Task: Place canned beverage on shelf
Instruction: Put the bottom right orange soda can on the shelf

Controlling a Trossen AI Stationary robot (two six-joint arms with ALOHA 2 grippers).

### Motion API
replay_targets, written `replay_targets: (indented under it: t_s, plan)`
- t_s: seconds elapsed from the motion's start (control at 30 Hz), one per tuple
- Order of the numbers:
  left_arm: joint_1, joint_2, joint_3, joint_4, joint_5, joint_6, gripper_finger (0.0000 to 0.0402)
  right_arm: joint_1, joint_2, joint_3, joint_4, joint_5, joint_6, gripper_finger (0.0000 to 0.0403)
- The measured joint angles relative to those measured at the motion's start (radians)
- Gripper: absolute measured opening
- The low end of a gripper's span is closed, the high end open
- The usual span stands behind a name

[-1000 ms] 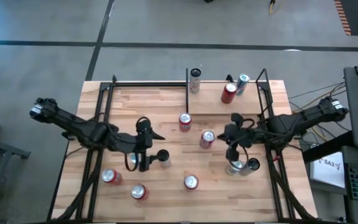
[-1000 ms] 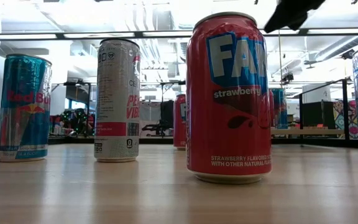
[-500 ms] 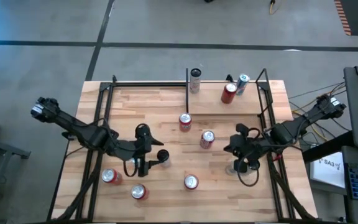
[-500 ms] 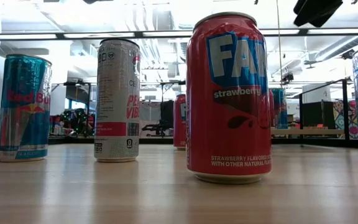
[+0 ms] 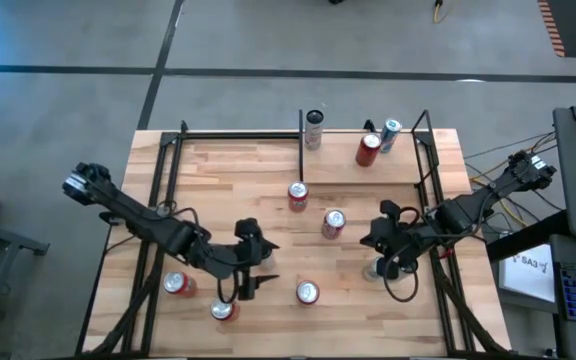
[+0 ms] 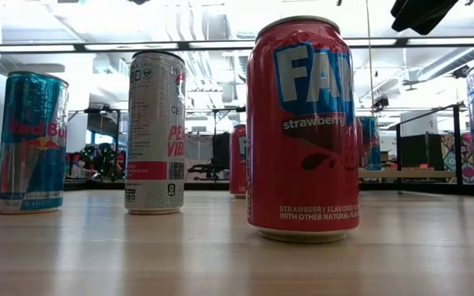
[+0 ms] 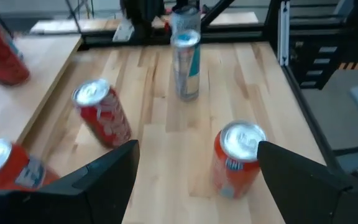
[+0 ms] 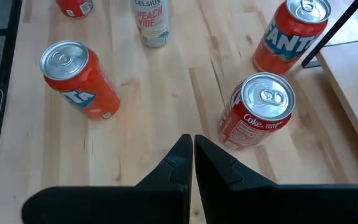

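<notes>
Several cans stand upright on the wooden table. An orange can stands just ahead of my left gripper. That gripper is open, hangs above the table and points toward the table's right edge, with nothing between its fingers. My right gripper is shut and hangs over the table, slanting down near a Coca-Cola can. The shelf lies along the far edge and bears three cans, among them a red one.
A Fanta can stands mid-table. Two red cans stand near the left front. A Celsius can and a slim can stand between the arms. Black frame rods edge the table.
My left gripper has gone toward the table's near edge and right, sinking a little, and now stands close to the orange can, still open. My right gripper swung a little toward the near edge, then kept still, shut. No can has moved.
</notes>
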Motion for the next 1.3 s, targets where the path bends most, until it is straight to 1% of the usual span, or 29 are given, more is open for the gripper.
replay_targets:
  t_s: [0.37,0.5,0.7,0.8,0.93,1.03,1.17,1.3]
  plan:
    - [-0.011,0.209,0.211,0.012,-0.002,0.144,0.0313,0.000,0.000,0.000,-0.002,0.000,-0.027,0.0009]
    - [-0.015,0.284,0.257,0.015,-0.002,0.151,0.0313,0.015,0.000,0.000,-0.002,0.000,-0.027,0.0009]
    - [-0.021,0.361,0.266,0.048,-0.012,0.110,0.0313,0.056,0.000,0.000,0.013,0.011,-0.028,0.0009]
    - [-0.022,0.372,0.254,0.060,-0.046,0.075,0.0313,0.082,0.001,-0.003,0.021,0.029,-0.028,0.0009]
    - [-0.029,0.379,0.253,0.069,-0.043,0.033,0.0315,0.114,0.002,-0.008,0.023,0.054,-0.027,0.0009]
    - [-0.036,0.380,0.252,0.072,-0.041,0.006,0.0325,0.132,0.002,-0.008,0.042,0.089,-0.028,0.0009]
    - [-0.034,0.380,0.242,0.071,-0.051,-0.052,0.0345,0.132,0.002,-0.008,0.050,0.091,-0.035,0.0009]
    - [-0.037,0.380,0.240,0.080,-0.052,-0.051,0.0359,0.132,0.002,-0.008,0.059,0.093,-0.035,0.0009]
